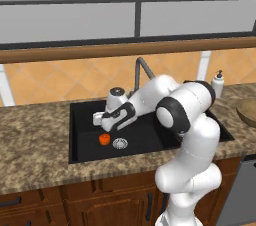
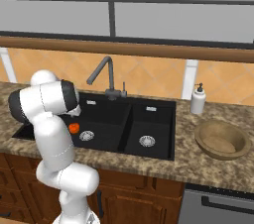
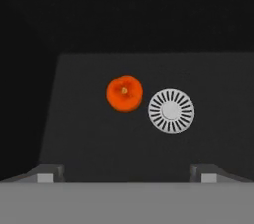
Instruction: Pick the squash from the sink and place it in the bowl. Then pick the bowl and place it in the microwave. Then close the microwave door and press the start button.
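Observation:
The orange-red squash (image 1: 104, 139) (image 2: 74, 128) (image 3: 124, 93) lies on the floor of the left basin of the black sink (image 1: 80, 120) (image 2: 149, 116), just left of the round silver drain (image 3: 171, 110). My gripper (image 1: 102, 126) (image 3: 127, 173) hangs open a little above the squash and points down into the basin, with nothing between its fingers. The tan wooden bowl (image 2: 222, 140) (image 1: 248, 111) stands on the granite counter right of the sink, and nothing lies in it. The microwave and its door are out of view.
A grey arched tap (image 1: 142, 67) (image 2: 101, 72) rises behind the sink, close to my forearm. A white soap dispenser (image 2: 198, 99) (image 1: 218, 84) stands between sink and bowl. The right basin has its own drain (image 2: 146, 140). A window ledge runs above the tiled backsplash.

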